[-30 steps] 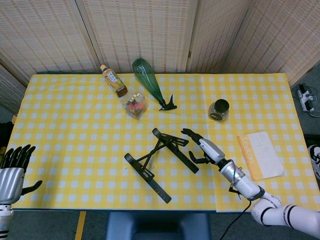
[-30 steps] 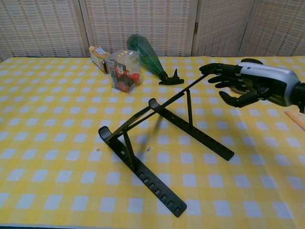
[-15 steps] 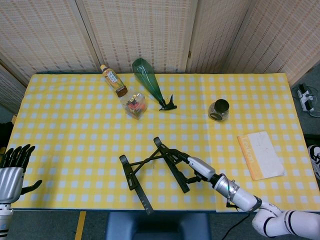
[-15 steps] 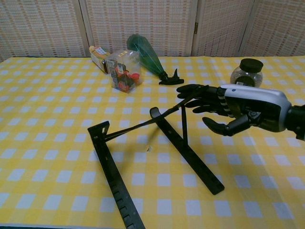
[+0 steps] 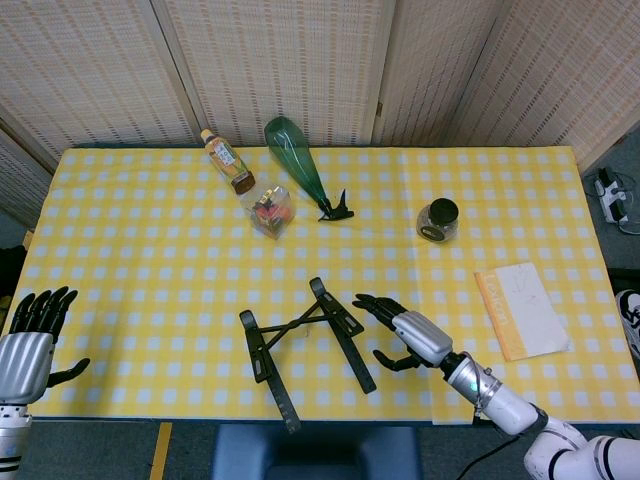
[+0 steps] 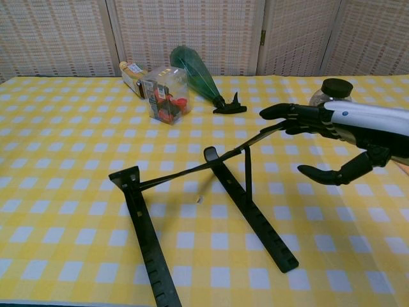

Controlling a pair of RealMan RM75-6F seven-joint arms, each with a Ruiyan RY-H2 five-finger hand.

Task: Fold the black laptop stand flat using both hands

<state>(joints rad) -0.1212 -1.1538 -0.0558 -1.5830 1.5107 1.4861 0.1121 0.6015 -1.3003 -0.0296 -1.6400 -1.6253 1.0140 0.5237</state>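
The black laptop stand lies near the front edge of the surface, not yet flat: two long rails rest on the cloth and thin struts rise from them to a raised bar on its right side. It looks light and stiff, made of thin hinged metal or plastic, so I judge that it will slide on the cloth if pushed from one side only. A good hold would be one hand on each rail end, pressing the raised struts down.

The right hand hovers just to the right of the stand, fingers spread and holding nothing. In the chest view the fingertips are at the top end of the raised bar, perhaps touching it; I cannot tell surely. The left hand is well apart to the left of the stand, at the surface edge, also open and empty.

Behind the stand, far from it, lie a green bottle and a jar.
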